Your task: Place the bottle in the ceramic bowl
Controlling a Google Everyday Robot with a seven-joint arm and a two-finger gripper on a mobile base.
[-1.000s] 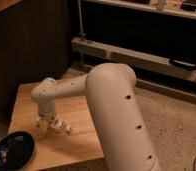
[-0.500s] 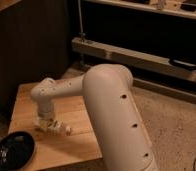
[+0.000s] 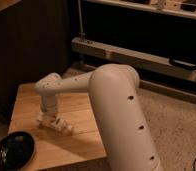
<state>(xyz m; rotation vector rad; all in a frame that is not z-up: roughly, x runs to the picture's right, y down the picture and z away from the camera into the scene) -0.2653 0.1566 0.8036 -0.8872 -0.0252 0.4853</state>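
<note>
1 bowl [image 3: 13, 151] cropped; jaws clamp bottle [image 3: 62, 125] on tbl [image 3: 27, 104].

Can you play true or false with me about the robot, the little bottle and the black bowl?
1. The bottle is inside the ceramic bowl. False: it lies on the wooden table, away from the bowl.
2. The ceramic bowl is black. True.
3. The gripper is up high in the air. False: it is down at the table, shut on the bottle.
4. The bowl sits near a corner of the table. True.
</note>
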